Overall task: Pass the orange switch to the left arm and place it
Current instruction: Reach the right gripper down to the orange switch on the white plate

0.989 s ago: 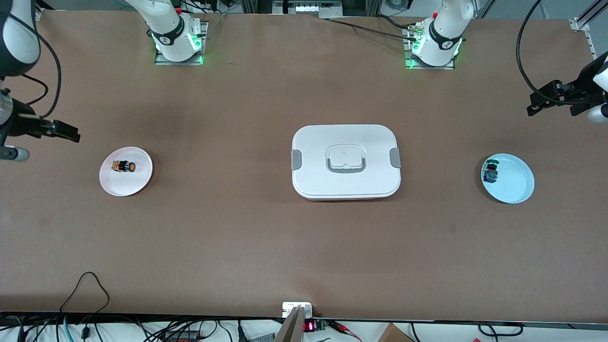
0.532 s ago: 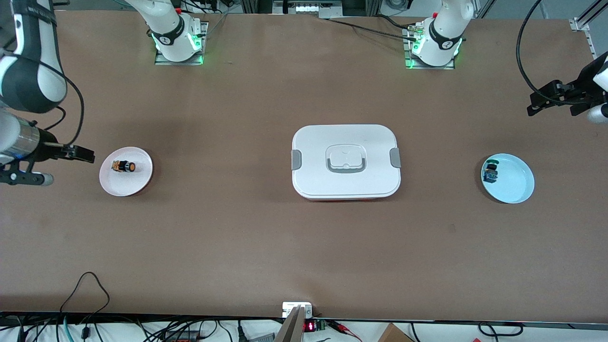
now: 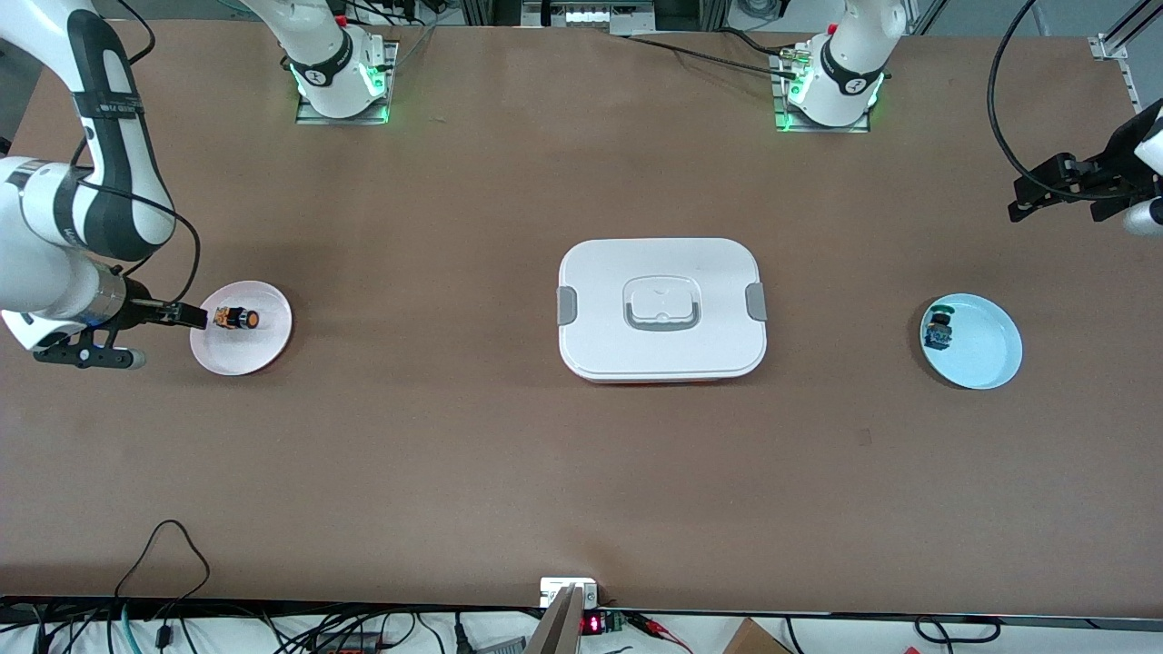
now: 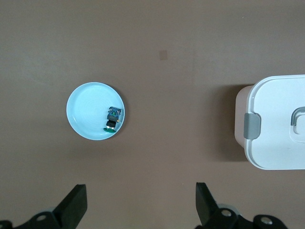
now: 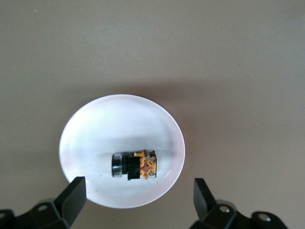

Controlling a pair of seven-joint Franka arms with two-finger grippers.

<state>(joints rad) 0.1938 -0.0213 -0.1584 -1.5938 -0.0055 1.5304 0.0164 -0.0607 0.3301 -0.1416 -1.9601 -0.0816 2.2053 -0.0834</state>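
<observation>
The orange switch [image 3: 238,319] lies on its side on a small pink plate [image 3: 243,356] toward the right arm's end of the table. In the right wrist view the switch [image 5: 135,165] shows its orange base and black body on the plate [image 5: 119,119]. My right gripper [image 3: 188,315] is open and empty well above the table, coming down toward the plate and the switch; in its own view the right gripper [image 5: 138,191] stands wide apart around the plate's edge. My left gripper [image 3: 1022,202] is open and empty, and waits up over the left arm's end of the table [image 4: 140,191]. The white box [image 3: 661,309] sits at mid-table.
A light blue plate [image 3: 986,352] toward the left arm's end holds a small switch with a green cap [image 3: 939,329]. Both show in the left wrist view, the plate [image 4: 88,107] and the switch [image 4: 113,119], with the box's corner [image 4: 276,124]. Cables run along the table's near edge.
The right arm has swung in over the table and its gripper has come down toward the pink plate and the orange switch, still well above them. The left arm has not moved.
</observation>
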